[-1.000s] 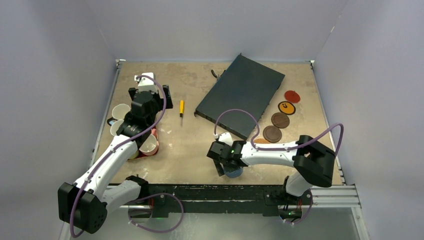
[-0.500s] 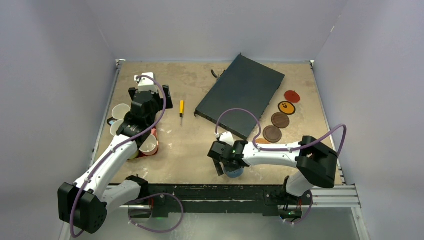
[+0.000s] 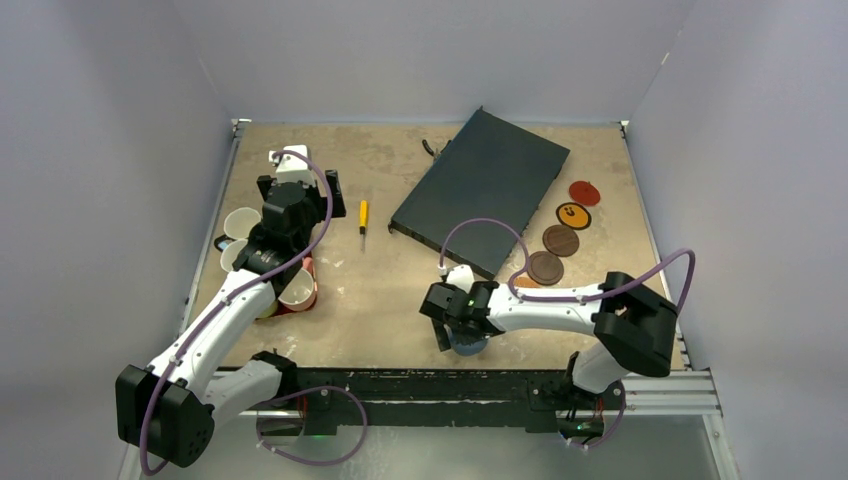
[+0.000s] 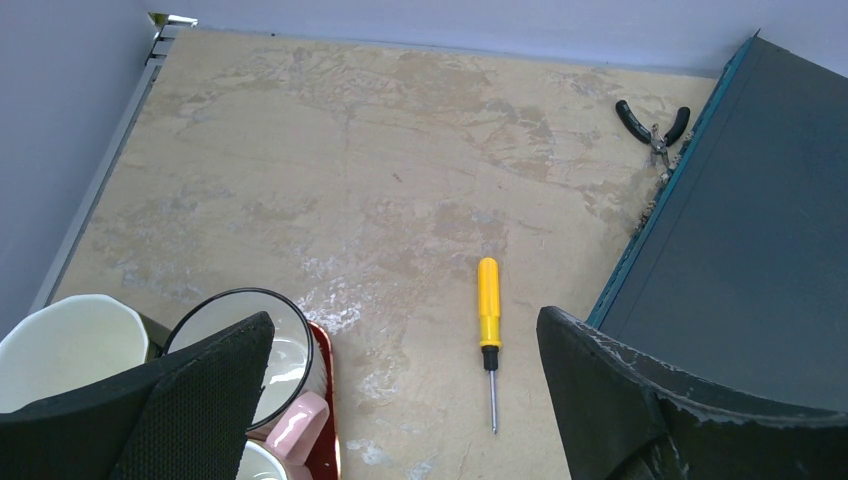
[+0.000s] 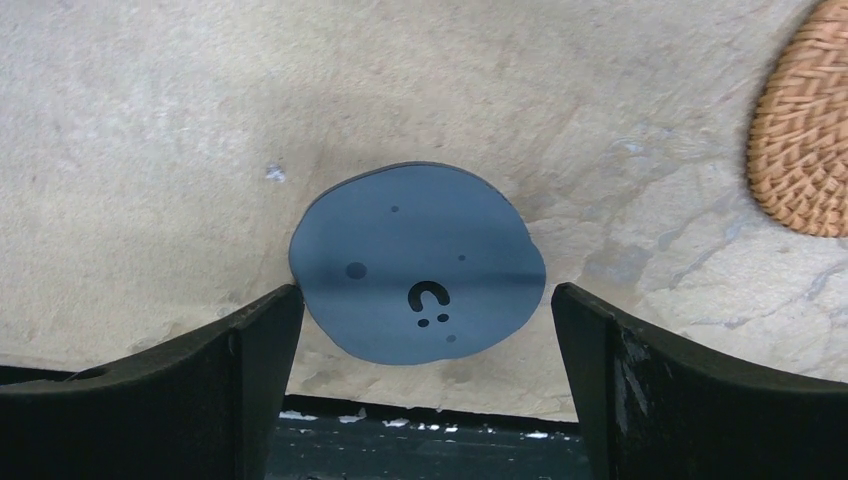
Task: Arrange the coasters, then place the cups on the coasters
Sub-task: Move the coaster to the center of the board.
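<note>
A blue-grey coaster [image 5: 418, 262] lies flat near the table's front edge, and my right gripper [image 5: 425, 300] stands open just over it, holding nothing. From above, that gripper [image 3: 450, 335] covers most of the coaster [image 3: 468, 346]. A tan woven coaster [image 5: 805, 150] lies beside it. Two dark brown coasters [image 3: 561, 240] [image 3: 545, 267], an orange one [image 3: 573, 214] and a red one [image 3: 585, 193] form a row at the right. The cups [image 3: 242, 222] cluster at the left, a pink one [image 4: 295, 420] among them. My left gripper [image 4: 405, 325] hangs open above them.
A dark flat box [image 3: 485, 190] lies at an angle at the back middle. A yellow screwdriver [image 3: 363, 215] lies left of it and black pliers [image 4: 655, 125] at its far corner. A dark red tray [image 4: 328, 400] sits under some cups. The table's front edge [image 5: 420, 415] is close under my right gripper.
My right gripper has edged slightly to the right over the blue-grey coaster. The left arm has not moved.
</note>
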`<action>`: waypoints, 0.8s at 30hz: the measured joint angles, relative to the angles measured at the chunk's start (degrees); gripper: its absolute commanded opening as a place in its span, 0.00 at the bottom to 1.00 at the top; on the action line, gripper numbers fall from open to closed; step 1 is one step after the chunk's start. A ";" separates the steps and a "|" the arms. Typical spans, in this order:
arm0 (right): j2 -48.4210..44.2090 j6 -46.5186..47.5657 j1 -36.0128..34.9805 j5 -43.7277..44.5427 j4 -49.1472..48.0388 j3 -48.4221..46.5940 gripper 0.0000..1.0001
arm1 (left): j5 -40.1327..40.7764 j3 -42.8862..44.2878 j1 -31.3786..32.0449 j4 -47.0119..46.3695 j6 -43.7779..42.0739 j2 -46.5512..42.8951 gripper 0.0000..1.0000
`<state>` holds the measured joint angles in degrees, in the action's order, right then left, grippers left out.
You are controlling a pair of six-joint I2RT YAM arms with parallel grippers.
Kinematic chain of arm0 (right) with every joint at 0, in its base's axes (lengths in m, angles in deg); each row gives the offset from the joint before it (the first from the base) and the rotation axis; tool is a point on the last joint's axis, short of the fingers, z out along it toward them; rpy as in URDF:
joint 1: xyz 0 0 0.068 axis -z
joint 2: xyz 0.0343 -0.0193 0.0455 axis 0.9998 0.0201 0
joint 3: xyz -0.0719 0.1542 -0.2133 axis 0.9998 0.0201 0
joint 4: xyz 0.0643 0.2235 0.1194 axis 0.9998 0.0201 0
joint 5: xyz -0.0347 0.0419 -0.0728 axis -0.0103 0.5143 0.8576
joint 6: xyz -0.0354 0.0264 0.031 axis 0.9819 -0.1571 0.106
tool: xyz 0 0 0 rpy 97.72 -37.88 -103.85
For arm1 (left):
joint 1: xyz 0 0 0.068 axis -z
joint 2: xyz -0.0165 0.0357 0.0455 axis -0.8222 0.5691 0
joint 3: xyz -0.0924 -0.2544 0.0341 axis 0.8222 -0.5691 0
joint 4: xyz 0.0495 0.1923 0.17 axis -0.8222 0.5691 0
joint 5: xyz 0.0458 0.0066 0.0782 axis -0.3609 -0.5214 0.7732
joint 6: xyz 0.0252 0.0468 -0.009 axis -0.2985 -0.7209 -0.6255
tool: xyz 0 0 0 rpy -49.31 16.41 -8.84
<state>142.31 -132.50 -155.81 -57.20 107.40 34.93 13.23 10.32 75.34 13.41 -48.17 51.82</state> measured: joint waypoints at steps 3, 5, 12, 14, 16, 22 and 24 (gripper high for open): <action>-0.37 -0.55 1.14 0.20 0.83 0.20 0.98 | -0.02 0.00 0.00 0.02 0.00 0.00 0.99; -1.14 -0.81 2.47 0.44 1.51 0.79 0.97 | -0.02 0.00 0.00 0.00 0.00 0.00 0.99; -2.62 -0.96 5.97 1.11 3.43 1.88 0.97 | -0.02 0.00 0.02 0.02 0.00 0.00 0.99; -2.62 -1.01 6.51 1.16 3.50 1.90 0.98 | -0.02 0.00 0.04 0.02 0.00 0.00 0.99; -2.62 -1.09 6.80 1.18 3.54 1.90 0.98 | 0.00 0.00 0.04 0.02 0.00 0.00 0.99; -2.78 -2.14 7.98 2.45 4.48 1.90 0.97 | 0.00 0.00 0.04 0.02 0.00 0.00 0.99; -3.08 -2.58 8.31 3.04 4.90 2.10 0.97 | 0.00 0.00 0.04 0.02 0.00 0.00 0.99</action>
<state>139.23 -135.08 -147.50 -54.16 112.30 37.03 13.23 10.32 75.38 13.43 -48.17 51.82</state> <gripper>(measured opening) 0.973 0.993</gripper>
